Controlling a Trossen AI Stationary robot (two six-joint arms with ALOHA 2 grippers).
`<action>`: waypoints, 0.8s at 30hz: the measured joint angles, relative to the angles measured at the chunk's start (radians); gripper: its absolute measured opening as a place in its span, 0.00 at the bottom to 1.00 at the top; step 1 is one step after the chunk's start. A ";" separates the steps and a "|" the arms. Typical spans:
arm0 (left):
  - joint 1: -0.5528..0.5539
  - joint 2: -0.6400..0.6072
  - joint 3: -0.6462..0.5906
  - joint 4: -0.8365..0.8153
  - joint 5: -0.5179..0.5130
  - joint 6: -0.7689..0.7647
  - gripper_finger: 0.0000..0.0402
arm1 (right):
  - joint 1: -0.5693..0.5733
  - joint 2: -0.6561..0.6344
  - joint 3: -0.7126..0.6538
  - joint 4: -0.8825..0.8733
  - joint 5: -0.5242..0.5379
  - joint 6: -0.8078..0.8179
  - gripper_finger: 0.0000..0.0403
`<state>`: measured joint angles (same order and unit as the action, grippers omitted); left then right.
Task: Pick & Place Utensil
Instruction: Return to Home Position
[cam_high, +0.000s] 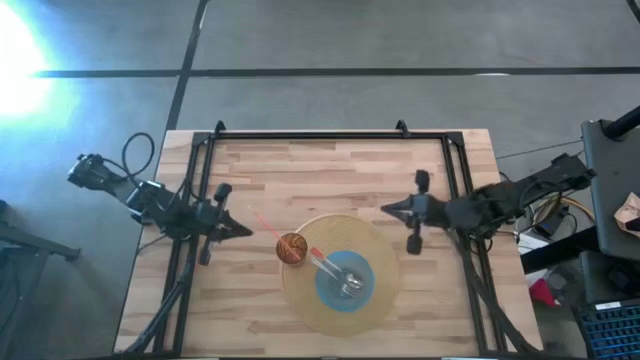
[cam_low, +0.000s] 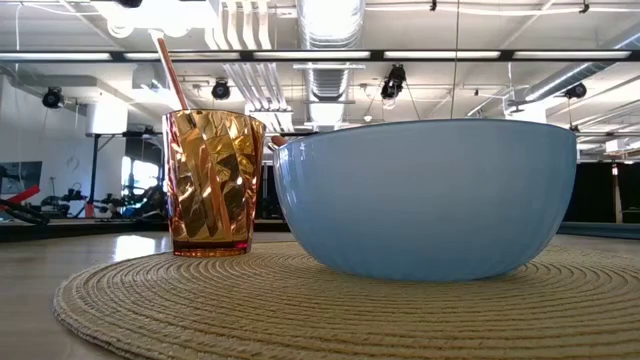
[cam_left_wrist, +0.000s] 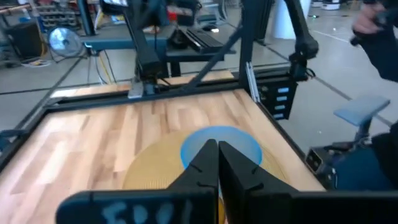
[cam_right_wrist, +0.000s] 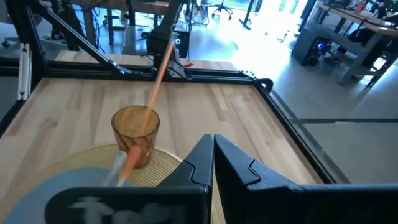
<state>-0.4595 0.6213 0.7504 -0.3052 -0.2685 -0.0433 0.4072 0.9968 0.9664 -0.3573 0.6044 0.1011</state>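
An amber ribbed cup stands on a round woven placemat. A thin orange stick stands in the cup and leans toward the table's left far side. Beside the cup sits a blue bowl. A utensil with an orange handle end lies in the bowl, its metal end on the bowl's bottom. My left gripper hovers shut left of the cup. My right gripper hovers shut, right of the cup and beyond the bowl.
A black metal frame runs along the far edge and both sides of the wooden table. Bare wood lies between the placemat and the far rail. The low view shows only cup, bowl and placemat, with a workshop behind.
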 joint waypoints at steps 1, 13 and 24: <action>0.000 -0.016 -0.026 0.005 0.007 0.000 0.02 | 0.000 -0.025 -0.014 -0.007 0.000 0.000 0.02; 0.000 -0.292 -0.310 0.086 0.122 -0.056 0.00 | 0.027 -0.376 -0.203 -0.065 0.000 0.158 0.02; 0.000 -0.536 -0.516 0.162 0.121 -0.037 0.00 | 0.029 -0.524 -0.376 -0.037 0.000 0.121 0.02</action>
<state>-0.4595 0.0854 0.2349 -0.1431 -0.1470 -0.0800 0.4358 0.4729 0.5904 -0.3939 0.6040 0.2216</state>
